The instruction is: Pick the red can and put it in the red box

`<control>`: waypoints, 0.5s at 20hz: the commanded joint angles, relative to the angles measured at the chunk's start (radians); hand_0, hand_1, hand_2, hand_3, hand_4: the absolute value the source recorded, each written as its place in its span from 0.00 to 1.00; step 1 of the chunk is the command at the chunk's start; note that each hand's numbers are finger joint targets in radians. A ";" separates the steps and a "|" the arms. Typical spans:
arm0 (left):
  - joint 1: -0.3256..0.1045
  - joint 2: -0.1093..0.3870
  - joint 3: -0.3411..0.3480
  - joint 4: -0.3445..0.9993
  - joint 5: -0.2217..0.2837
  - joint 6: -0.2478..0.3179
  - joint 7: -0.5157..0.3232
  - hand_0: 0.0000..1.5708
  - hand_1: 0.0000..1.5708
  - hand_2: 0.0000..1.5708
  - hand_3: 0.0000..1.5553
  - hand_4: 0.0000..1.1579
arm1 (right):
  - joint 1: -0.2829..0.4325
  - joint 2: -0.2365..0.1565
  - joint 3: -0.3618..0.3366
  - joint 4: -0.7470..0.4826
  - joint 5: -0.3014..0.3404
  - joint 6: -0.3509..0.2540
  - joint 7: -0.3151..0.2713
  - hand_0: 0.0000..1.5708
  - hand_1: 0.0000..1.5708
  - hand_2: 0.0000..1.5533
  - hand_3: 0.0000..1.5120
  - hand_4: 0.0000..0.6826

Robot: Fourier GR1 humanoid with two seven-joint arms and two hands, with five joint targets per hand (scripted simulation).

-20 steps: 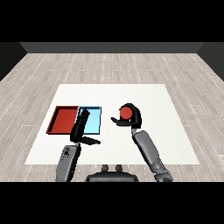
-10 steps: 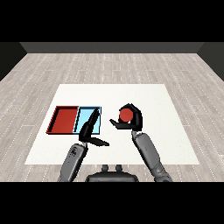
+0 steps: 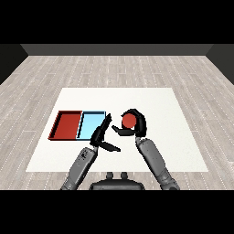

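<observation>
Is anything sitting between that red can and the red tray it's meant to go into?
Yes. The light blue tray lies between the red can, held in the right hand, and the red tray. The left hand also hovers at the blue tray's near right edge.

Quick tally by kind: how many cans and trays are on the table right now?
Cans: 1, the red can, with the right hand curled round it
Trays: 2, the red tray and the light blue tray
Total: 3
</observation>
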 commanded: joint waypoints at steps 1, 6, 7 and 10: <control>0.051 0.000 -0.101 -0.009 0.012 0.063 0.000 0.00 0.00 0.00 0.00 0.00 | 0.008 -0.026 -0.040 -0.069 0.001 0.054 0.051 1.00 1.00 0.95 0.93 0.95; -0.089 0.000 -0.108 0.150 0.109 0.085 -0.025 0.00 0.00 0.00 0.00 0.00 | -0.042 0.008 0.011 -0.011 0.007 0.003 0.043 1.00 1.00 0.95 0.94 0.96; -0.119 0.000 -0.136 0.154 0.152 0.137 -0.019 0.00 0.00 0.00 0.00 0.00 | -0.015 0.008 0.016 -0.076 0.027 0.006 0.094 1.00 1.00 0.95 0.94 0.95; -0.089 0.000 -0.137 0.153 0.148 0.105 -0.022 0.00 0.00 0.00 0.00 0.00 | -0.007 0.008 0.067 0.009 -0.022 -0.018 -0.024 1.00 1.00 0.95 0.93 0.94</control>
